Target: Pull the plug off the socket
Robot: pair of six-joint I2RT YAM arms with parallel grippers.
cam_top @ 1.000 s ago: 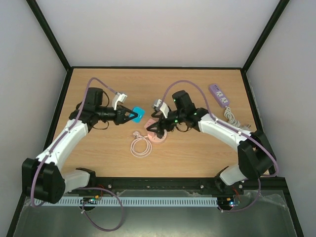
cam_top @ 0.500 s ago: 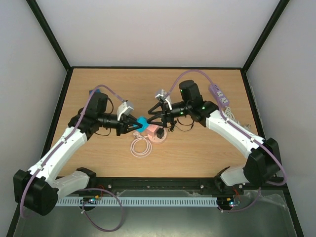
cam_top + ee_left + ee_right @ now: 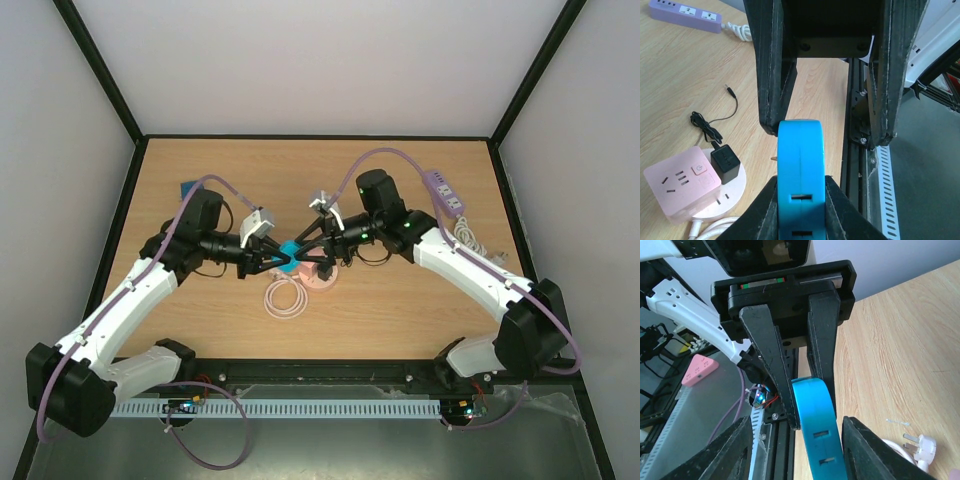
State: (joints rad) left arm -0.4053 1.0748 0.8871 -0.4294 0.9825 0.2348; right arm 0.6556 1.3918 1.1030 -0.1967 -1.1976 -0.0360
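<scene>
Right gripper (image 3: 797,422): jaws apart, straddling the right end of blue adapter (image 3: 800,160) — centre, close squarely, pull straight right.
Left gripper (image 3: 800,182): clamped on its left end, mid-table — brace.
Pink socket cube (image 3: 682,187): just beside; black plug (image 3: 726,164) seated.

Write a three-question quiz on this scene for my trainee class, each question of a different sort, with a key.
1. True or false: the left gripper is shut on the blue block.
2. On the table, the purple power strip lies: A) far right; B) near left; C) between the arm bases.
3. Fill in: the jaws of the right gripper stand ____ on either side of the blue block.
Key: 1 true; 2 A; 3 open.
</scene>
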